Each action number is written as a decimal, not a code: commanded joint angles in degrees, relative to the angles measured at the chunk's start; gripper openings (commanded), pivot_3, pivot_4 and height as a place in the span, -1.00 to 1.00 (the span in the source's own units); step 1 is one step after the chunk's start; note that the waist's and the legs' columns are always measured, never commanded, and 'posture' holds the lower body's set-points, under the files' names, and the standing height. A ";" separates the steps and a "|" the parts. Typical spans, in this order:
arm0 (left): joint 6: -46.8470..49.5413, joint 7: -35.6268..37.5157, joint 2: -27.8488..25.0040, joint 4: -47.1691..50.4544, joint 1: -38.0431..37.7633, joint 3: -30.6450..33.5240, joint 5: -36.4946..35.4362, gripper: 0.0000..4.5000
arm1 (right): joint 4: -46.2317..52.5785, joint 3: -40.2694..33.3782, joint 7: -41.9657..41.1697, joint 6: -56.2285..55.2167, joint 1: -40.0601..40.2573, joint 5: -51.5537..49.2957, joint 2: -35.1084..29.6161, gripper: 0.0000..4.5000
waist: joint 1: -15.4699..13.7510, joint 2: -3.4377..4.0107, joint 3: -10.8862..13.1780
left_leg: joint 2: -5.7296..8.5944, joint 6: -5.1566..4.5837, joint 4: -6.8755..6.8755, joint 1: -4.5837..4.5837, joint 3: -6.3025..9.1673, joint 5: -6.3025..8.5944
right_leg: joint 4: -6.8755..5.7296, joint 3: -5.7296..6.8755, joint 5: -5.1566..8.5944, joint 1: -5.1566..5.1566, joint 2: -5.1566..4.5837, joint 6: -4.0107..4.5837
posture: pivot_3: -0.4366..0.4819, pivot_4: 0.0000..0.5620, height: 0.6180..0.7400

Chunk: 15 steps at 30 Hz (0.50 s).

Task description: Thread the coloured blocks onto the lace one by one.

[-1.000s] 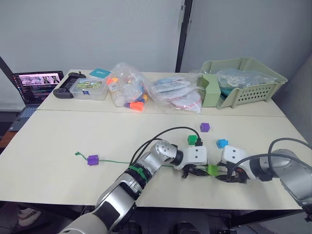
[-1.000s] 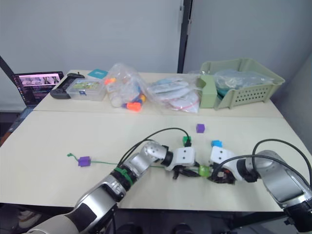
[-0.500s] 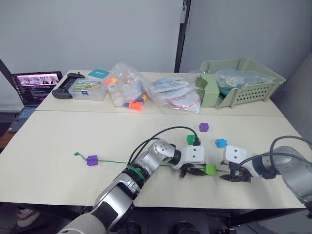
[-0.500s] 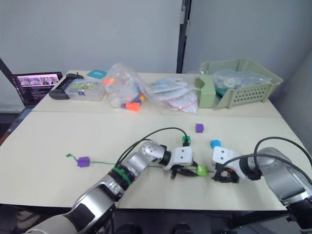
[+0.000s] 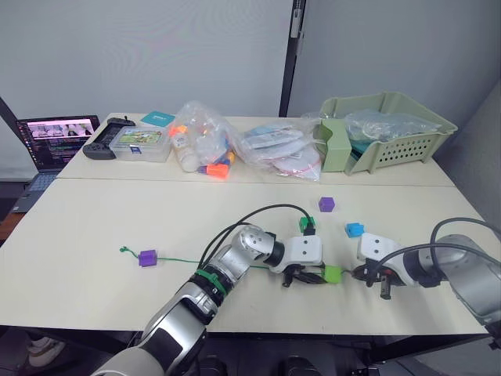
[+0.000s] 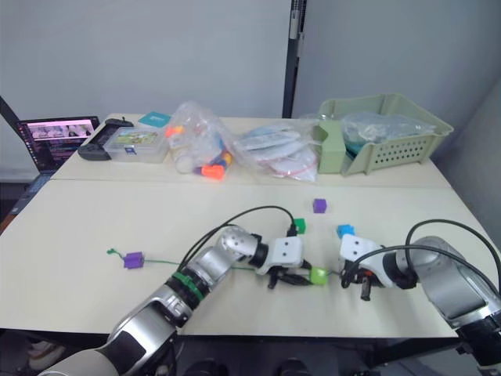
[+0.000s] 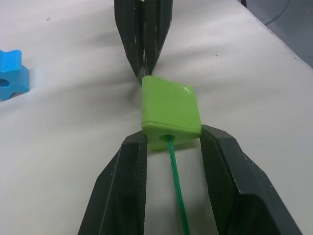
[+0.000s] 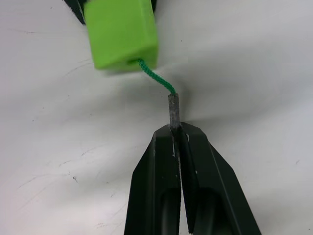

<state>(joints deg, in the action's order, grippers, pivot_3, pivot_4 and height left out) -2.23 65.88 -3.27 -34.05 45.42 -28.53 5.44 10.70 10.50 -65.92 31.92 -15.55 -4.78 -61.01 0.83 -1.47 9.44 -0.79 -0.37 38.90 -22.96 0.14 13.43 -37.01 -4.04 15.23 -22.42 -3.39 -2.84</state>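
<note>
We see the lime green block (image 7: 170,114) on the table (image 5: 117,211), already strung on the lace (image 8: 155,77), wedged between the left gripper (image 7: 171,147) fingers, which clamp its sides. Just beyond it, the right gripper (image 8: 175,133) is pinched together on the lace's stiff tip (image 8: 173,107).

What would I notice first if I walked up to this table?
Probably the lime green block, held by the left gripper near the table's front edge. The green lace runs through it, and the right gripper pinches the lace's stiff tip. A purple block sits far back on the lace.
</note>
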 commanded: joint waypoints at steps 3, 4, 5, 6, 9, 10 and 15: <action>0.41 1.76 -7.26 6.21 -1.86 3.36 -1.63 -0.50 | 0.42 0.20 -2.58 0.65 -1.09 -0.40 -1.09 -1.00 | 0.18 0.00 0.00 | -0.02 0.00 -0.01 -0.03 0.00 0.00 | -0.01 -0.01 0.00 -0.06 0.01 0.01 | -0.05 -0.47 0.96; 0.55 2.24 -8.67 7.10 -2.20 3.63 -1.94 -0.50 | 0.38 0.36 -3.08 0.57 -1.29 -0.44 -1.12 -1.00 | 0.23 0.00 0.00 | -0.03 0.00 -0.02 -0.03 0.00 0.00 | -0.02 -0.01 0.00 -0.07 0.01 0.01 | -0.05 -0.47 0.96; 0.44 2.67 -10.22 7.86 -2.53 3.87 -2.06 -0.50 | 0.36 0.55 -3.68 0.44 -1.54 -0.48 -1.16 -1.00 | 0.27 0.01 0.00 | -0.04 0.00 -0.03 -0.02 -0.01 0.00 | -0.02 -0.01 -0.01 -0.09 0.01 0.01 | -0.05 -0.47 0.96; 0.59 3.06 -12.05 8.57 -2.93 4.40 -2.14 -0.50 | 0.36 0.83 -4.50 0.18 -1.91 -0.57 -1.19 -1.00 | 0.25 0.02 -0.01 | -0.04 0.00 -0.04 -0.02 -0.01 0.00 | -0.02 -0.01 -0.01 -0.09 0.01 0.01 | -0.05 -0.47 0.96; 1.15 4.10 -19.21 11.43 -5.31 7.07 -2.44 -0.50 | 0.86 2.56 -7.68 0.82 -3.63 -0.77 -1.55 -1.00 | 0.38 0.02 -0.01 | -0.05 0.00 -0.04 -0.05 -0.01 0.00 | -0.02 -0.01 -0.01 -0.13 0.01 0.01 | -0.05 -0.47 0.96; 1.80 4.55 -22.40 13.53 -7.38 8.49 -3.05 -0.50 | 1.04 3.09 -8.47 0.97 -4.22 -0.90 -1.45 -1.00 | 0.47 0.02 -0.01 | -0.08 0.00 -0.05 -0.08 0.00 0.00 | -0.03 0.00 -0.01 -0.18 0.02 0.02 | -0.05 -0.47 0.96; 5.26 6.45 -33.09 22.73 -16.38 14.60 -7.99 -0.50 | 1.16 4.46 -10.11 1.14 -6.06 -0.99 -0.73 -1.00 | 1.38 0.03 -0.01 | -0.17 0.00 -0.15 -0.07 0.21 0.00 | -0.10 -0.02 -0.02 -0.32 0.01 0.06 | -0.05 -0.47 0.96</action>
<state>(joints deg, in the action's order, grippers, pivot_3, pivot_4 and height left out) 0.88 71.02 -33.78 -13.14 31.11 -15.86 -1.68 10.77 15.37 -75.27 32.81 -20.32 -5.47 -61.49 2.21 -1.43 9.42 -0.96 -0.37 38.74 -23.03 0.45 13.44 -37.12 -4.05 15.20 -22.75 -3.39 -2.77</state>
